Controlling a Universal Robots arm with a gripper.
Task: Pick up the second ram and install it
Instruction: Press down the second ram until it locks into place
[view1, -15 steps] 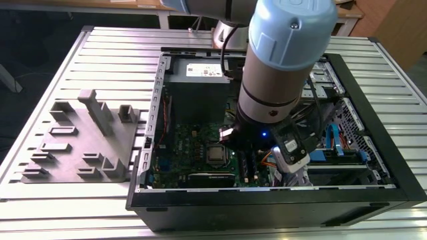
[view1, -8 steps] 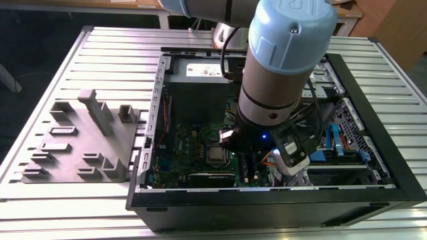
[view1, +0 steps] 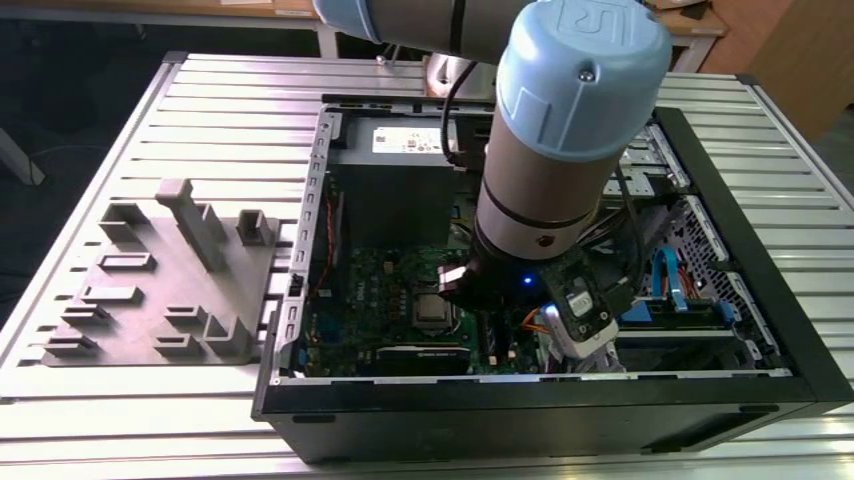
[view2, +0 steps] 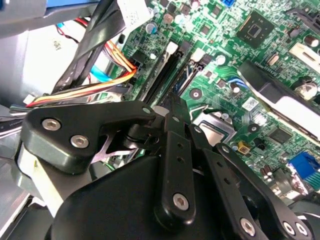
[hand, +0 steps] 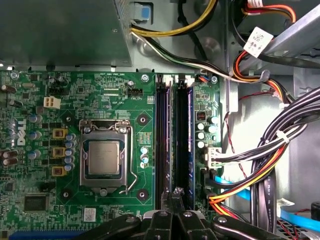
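First wrist view: the end effector has its two fingers pressed together, with the tips poised over the near end of the long black memory slot rails on the green motherboard. The second ram, a dark thin stick, stands on edge among these rails in line with the fingertips. Whether the tips touch it cannot be told. The processor socket lies beside the rails, and a bundle of coloured cables runs on the other side. In the second wrist view the end effector is seen from behind its black linkage, pointing at the same rails. In the exterior view the arm reaches down into the open computer case, which rests on a slatted metal tabletop. A pale grey fixture lies on the exterior view's left, just beside the case.
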